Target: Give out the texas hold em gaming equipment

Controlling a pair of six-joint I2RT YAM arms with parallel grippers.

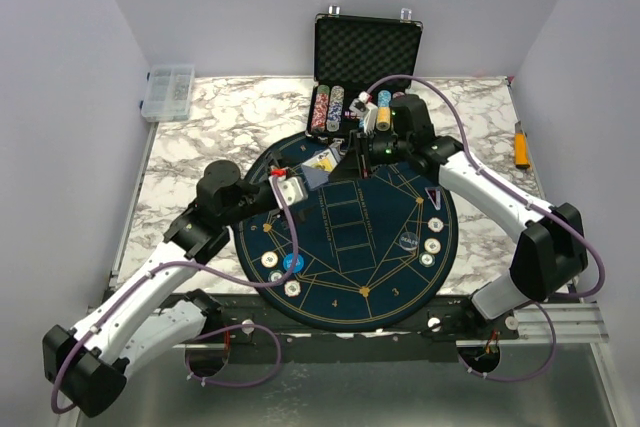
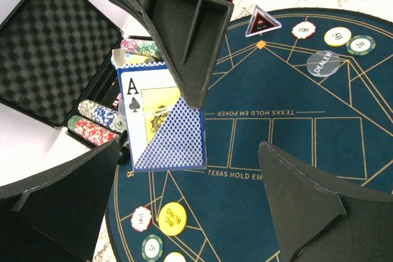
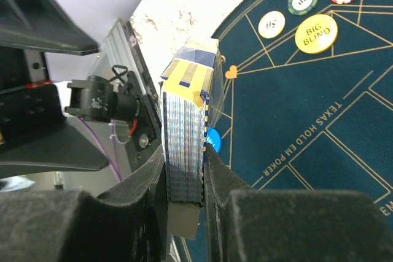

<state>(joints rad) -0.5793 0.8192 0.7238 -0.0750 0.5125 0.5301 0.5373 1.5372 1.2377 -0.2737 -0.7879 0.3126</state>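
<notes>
Left arm [image 1: 150, 292] and right arm [image 1: 490, 192] reach inward, left fingers [image 2: 301, 204] spread wide, right fingers [image 3: 153, 188] pinching a card deck [image 3: 184, 145].

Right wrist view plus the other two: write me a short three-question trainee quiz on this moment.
1. True or false: the left hand is shut on a chip.
2. What does the right hand grip? A) deck of cards B) a cup C) a pen
3. Fill in: the yellow disc on the blue mat reads "BIG ____".
Key: 1 false, it is open; 2 A; 3 BLIND.
</notes>
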